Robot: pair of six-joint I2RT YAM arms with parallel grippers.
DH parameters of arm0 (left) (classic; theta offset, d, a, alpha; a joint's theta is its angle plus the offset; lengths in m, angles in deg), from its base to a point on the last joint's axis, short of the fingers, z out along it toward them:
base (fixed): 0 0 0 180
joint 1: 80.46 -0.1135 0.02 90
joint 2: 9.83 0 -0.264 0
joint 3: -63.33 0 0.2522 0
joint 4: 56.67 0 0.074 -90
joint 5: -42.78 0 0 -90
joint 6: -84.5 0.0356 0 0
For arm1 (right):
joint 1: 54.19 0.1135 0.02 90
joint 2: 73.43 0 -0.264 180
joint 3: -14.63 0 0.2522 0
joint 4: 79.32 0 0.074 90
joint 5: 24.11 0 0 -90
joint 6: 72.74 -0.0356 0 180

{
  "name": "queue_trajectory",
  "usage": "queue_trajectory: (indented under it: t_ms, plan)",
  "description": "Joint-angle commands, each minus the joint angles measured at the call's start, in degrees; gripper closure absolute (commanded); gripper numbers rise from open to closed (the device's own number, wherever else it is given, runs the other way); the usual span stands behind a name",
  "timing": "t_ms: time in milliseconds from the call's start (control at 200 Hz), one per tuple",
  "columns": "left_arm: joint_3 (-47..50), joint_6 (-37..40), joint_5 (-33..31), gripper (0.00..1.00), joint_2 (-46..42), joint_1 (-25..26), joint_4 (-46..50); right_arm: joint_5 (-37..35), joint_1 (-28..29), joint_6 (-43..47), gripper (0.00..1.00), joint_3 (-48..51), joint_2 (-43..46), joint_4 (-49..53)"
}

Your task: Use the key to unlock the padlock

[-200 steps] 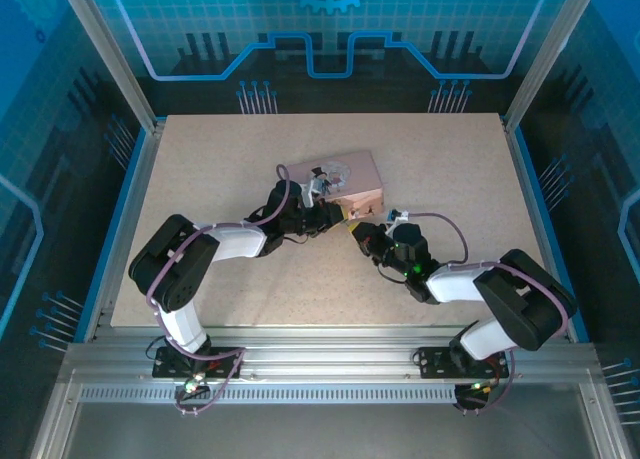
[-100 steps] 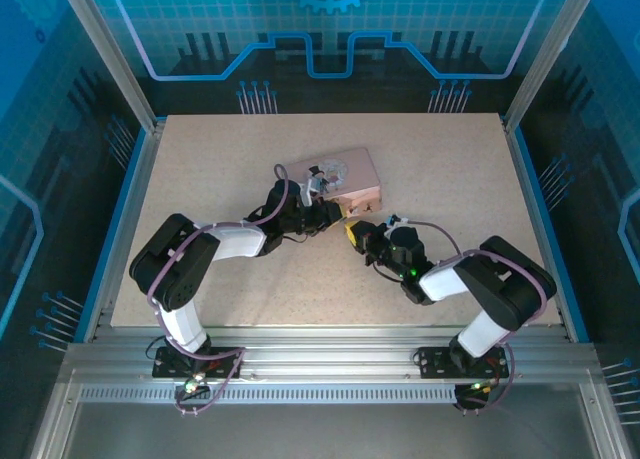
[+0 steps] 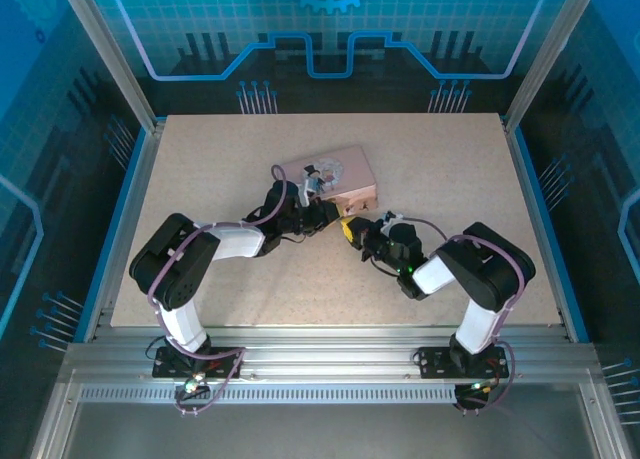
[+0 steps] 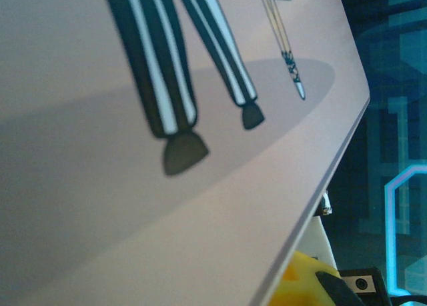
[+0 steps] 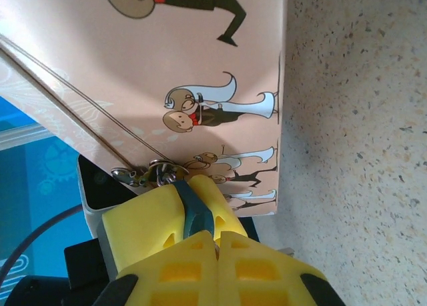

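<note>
Two black-and-white robot arms reach inward over the speckled beige desk [image 3: 220, 149] and meet at the near side of a pink rectangular tin box [image 3: 330, 174] printed with cartoon couples. The tin lies flat near the middle of the desk, turned at a slant to its edges.

From overhead, the left claw [image 3: 318, 212] is pressed up against the tin's near-left edge. Its wrist camera sits so close to the pink surface that striped cartoon legs and the tin's edge fill most of the picture. A yellow padded tip shows just past that edge. This claw's jaws are nearly closed, most likely on something held between them.

The right claw [image 3: 350, 229] sits at the tin's near-right side, just beside the left one. In its wrist view the left claw's yellow padded fingers [image 5: 150, 216] are pressed together on a small, dark blue-green piece. As far as I can tell, this is the tiny dark padlock [image 5: 195, 213]. It lies right against the small silver metal latch [image 5: 155, 174] on the tin's side wall, touching it. The rest of the lock is hidden by the pads. No key can be made out.
</note>
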Motion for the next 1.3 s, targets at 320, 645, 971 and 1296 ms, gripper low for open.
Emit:
queue_trajectory:
  t_ms: [320, 645, 971, 1296]
  plan:
    - [-0.97, -1.04, 11.08, 1.0, -0.56, 4.55, -3.62, 0.73, -0.52, 3.75, 1.0, -4.45, 1.59, 5.02]
    - [-1.49, 1.18, 10.24, 1.0, -2.01, 4.18, 0.68, 2.47, -0.76, 5.14, 0.96, -3.85, 2.88, 6.5]
    - [-1.05, 3.7, 7.82, 1.0, -3.52, 1.84, 6.25, 6.05, -2.74, 11.66, 0.61, 0.18, 11.35, 16.75]
    - [-1.41, 4.06, 7.69, 1.0, -3.66, 1.75, 8.09, 6.63, -5.62, 31.68, 0.49, -0.82, 35.12, 54.07]
